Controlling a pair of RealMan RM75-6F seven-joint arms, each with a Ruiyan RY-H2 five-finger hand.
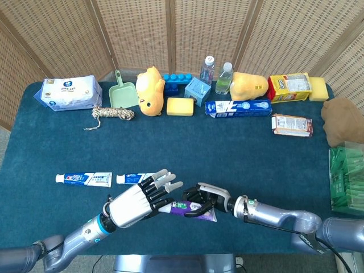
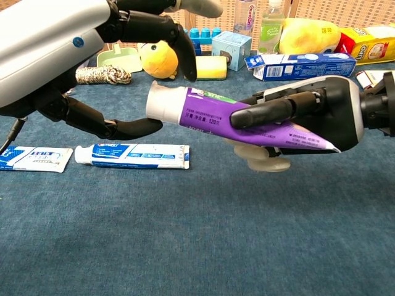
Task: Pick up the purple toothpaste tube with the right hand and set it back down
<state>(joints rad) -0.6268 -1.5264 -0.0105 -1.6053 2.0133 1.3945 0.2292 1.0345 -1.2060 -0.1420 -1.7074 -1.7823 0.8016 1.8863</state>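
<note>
My right hand point(image 2: 296, 120) holds the purple tube point(image 2: 210, 114) above the cloth point(image 2: 197, 234), cap end pointing toward my left hand point(image 2: 92, 55). My left hand is spread wide and holds nothing, its fingers just beside the cap; whether they touch it I cannot tell. From the head view my right hand hides part of the tube point(image 1: 190, 209).

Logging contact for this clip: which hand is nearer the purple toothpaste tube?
Right. The right hand grips the purple toothpaste tube above the table. The left hand is open just beside the tube's cap end, fingers apart, not holding it.
</note>
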